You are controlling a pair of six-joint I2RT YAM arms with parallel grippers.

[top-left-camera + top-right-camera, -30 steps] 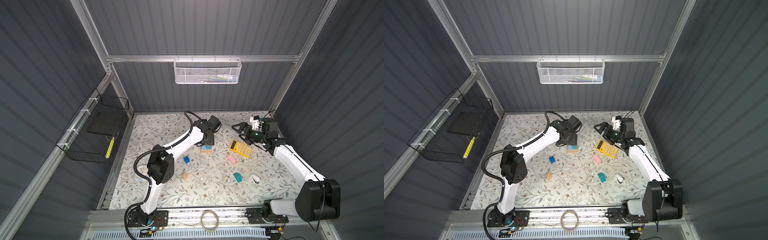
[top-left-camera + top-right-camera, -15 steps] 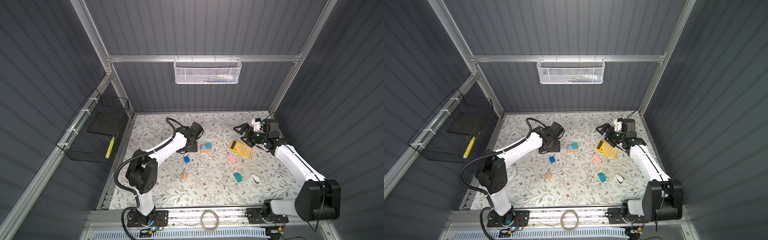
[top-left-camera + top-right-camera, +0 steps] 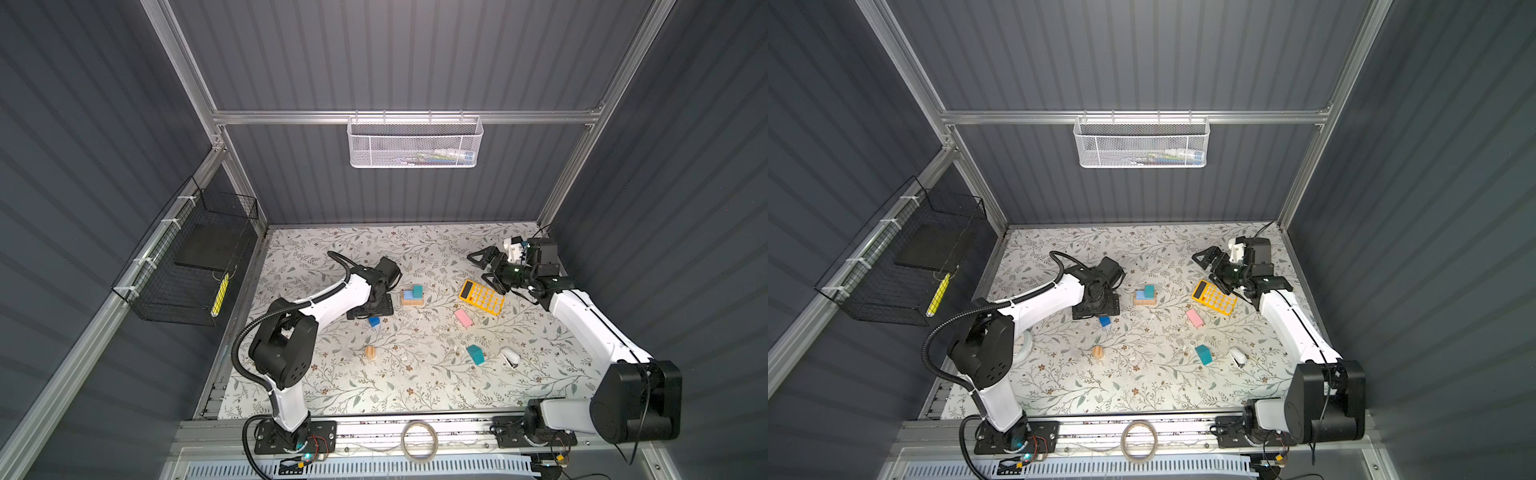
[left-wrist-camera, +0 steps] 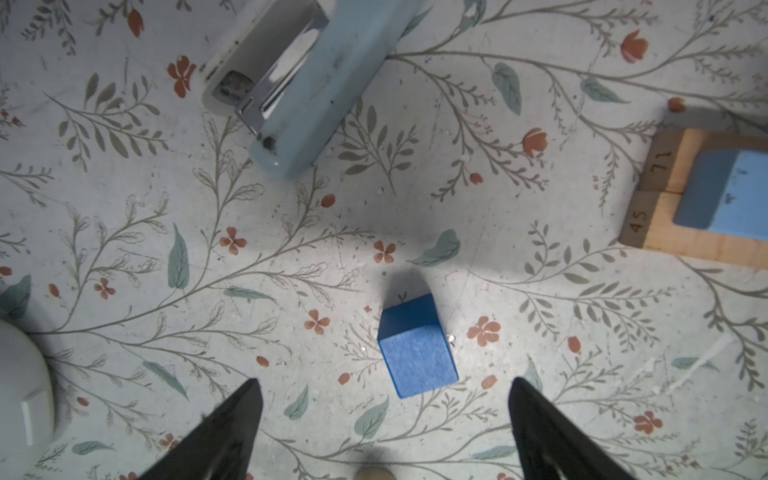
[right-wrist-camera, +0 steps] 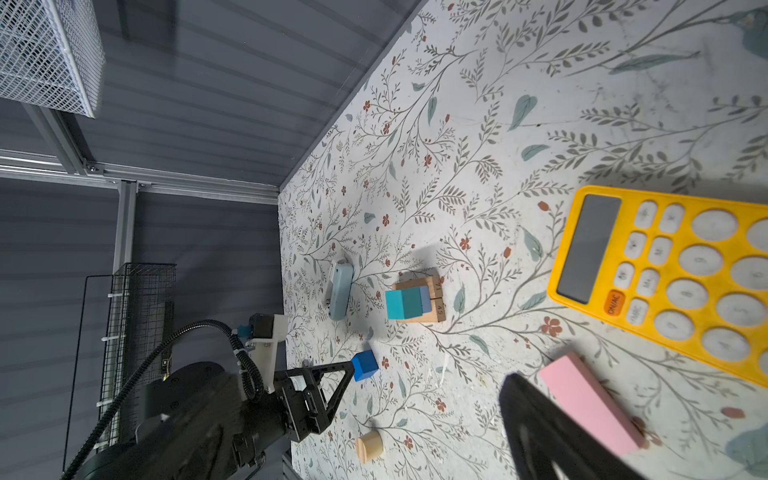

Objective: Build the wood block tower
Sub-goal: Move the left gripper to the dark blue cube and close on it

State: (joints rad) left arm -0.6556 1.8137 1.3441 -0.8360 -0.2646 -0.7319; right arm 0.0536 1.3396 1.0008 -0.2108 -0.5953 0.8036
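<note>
While your left gripper (image 4: pixel 384 384) hangs over the dark blue block (image 4: pixel 415 353), its fingers are spread wide and the block lies between the tips, touching neither. Your right gripper (image 3: pixel 483 268) gapes just as wide and holds nothing, at the far right, just beyond the yellow calculator (image 3: pixel 482 296). Your wood block tower (image 3: pixel 412 295) stands mid-table: two tan bars (image 4: pixel 665 199) side by side, a light blue block (image 4: pixel 731 195) across them, a teal block (image 5: pixel 403 303) on top. A pink block (image 3: pixel 463 318) lies loose near the calculator.

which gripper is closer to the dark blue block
Left. The left gripper sits just short of the dark blue block, jaws open; the right gripper is far off, beyond the calculator.
</note>
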